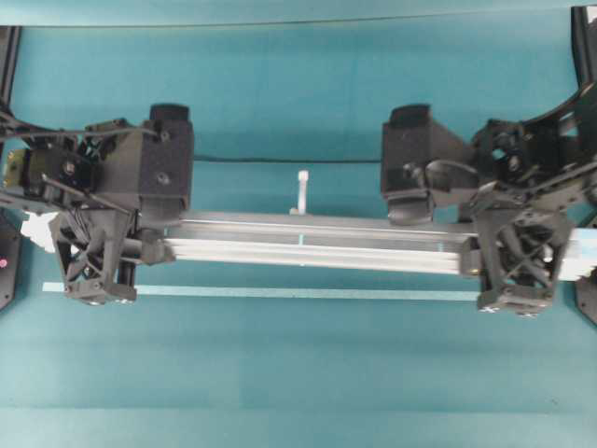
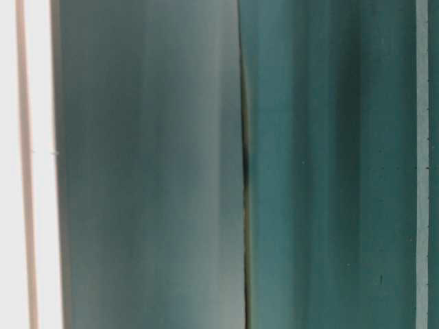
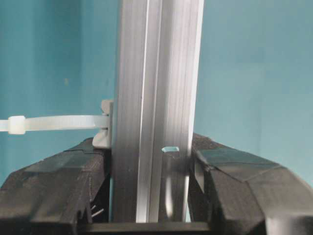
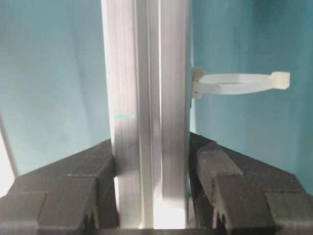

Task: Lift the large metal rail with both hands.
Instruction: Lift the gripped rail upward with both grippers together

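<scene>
The large metal rail [image 1: 312, 252] is a long silver grooved extrusion running left to right across the overhead view. One small white upright cable tie [image 1: 302, 191] shows at its far edge. My left gripper [image 1: 149, 238] is shut on the rail's left end. My right gripper [image 1: 471, 245] is shut on its right end. In the left wrist view the rail [image 3: 156, 98] runs up between my black fingers [image 3: 73, 181], which press both its sides. In the right wrist view the rail [image 4: 146, 98] sits the same way between my fingers [image 4: 230, 181]. I cannot tell whether it touches the table.
A thin pale tape strip [image 1: 308, 293] lies on the teal table in front of the rail. The white cable tie [image 3: 54, 123] sticks out sideways from the rail, and it also shows in the right wrist view [image 4: 234, 83]. The table-level view shows blurred white, grey and teal surfaces.
</scene>
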{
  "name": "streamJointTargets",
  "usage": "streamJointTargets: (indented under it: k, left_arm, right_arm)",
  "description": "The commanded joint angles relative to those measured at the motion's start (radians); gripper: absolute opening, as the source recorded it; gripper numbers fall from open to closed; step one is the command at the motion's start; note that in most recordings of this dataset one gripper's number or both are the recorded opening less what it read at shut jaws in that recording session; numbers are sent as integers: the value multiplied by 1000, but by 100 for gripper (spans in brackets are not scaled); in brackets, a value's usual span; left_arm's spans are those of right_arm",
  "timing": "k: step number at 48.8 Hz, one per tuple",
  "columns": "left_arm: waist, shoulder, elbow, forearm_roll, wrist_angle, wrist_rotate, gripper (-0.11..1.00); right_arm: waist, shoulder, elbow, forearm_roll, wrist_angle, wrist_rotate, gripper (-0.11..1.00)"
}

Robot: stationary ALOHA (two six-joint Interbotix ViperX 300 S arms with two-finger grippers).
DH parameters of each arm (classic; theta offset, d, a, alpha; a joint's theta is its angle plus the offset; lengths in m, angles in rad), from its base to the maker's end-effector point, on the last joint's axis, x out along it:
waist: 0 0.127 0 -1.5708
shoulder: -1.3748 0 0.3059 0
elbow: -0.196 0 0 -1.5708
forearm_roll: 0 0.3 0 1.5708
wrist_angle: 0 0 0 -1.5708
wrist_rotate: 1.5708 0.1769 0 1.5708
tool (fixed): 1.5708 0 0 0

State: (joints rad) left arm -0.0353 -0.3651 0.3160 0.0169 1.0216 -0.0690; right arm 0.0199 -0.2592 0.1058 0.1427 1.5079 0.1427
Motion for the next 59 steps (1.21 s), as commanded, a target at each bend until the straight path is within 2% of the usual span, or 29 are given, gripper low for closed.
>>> streamJointTargets:
  k: [1, 27, 39, 47, 59]
  left_arm:
    - [6, -17, -86, 5, -15, -8, 38]
    - [2, -2, -247, 5, 140, -9, 38]
    - [-5, 11, -318, 5, 153, -9, 38]
    - [-6, 31, -362, 5, 209, -9, 38]
    - [-6, 55, -423, 5, 270, -8, 38]
  right_arm:
    - [-2, 2, -67, 11, 17, 51, 39]
    - [12, 2, -176, 11, 71, 60, 39]
    - [12, 8, -259, 11, 147, 104, 39]
    - [15, 17, -307, 8, 161, 110, 39]
    - [15, 18, -328, 9, 161, 110, 39]
